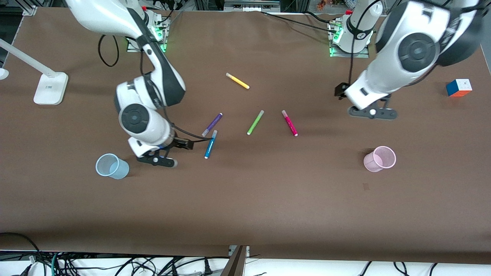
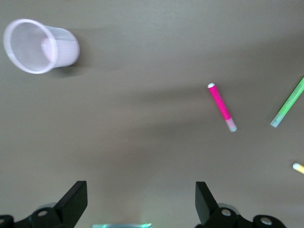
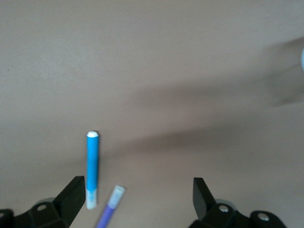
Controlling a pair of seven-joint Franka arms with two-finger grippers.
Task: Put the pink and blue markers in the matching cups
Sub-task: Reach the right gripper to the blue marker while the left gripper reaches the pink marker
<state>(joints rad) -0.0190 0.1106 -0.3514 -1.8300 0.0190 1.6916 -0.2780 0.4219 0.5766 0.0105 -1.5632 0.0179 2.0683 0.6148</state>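
Beside purple pen [image 3: 109, 209], blue marker's [image 3: 92, 167] white tip.

Looks like I'm running this in a robotics lab: brown-covered table [image 1: 245, 199], two arm bases [image 1: 151, 34] bolted on with green status lights, aluminium framing [image 1: 251, 4] up top, and cables [image 1: 115, 264] tangled along the front edge.

Five markers lie on the bench: blue [image 1: 210, 144], pink [image 1: 289, 123], purple [image 1: 212, 124], green [image 1: 255, 122], yellow [image 1: 237, 81]. Two cups: blue [image 1: 111, 166], pink [image 1: 379, 158]. One puzzle cube [image 1: 458, 87], one lamp [image 1: 50, 87].
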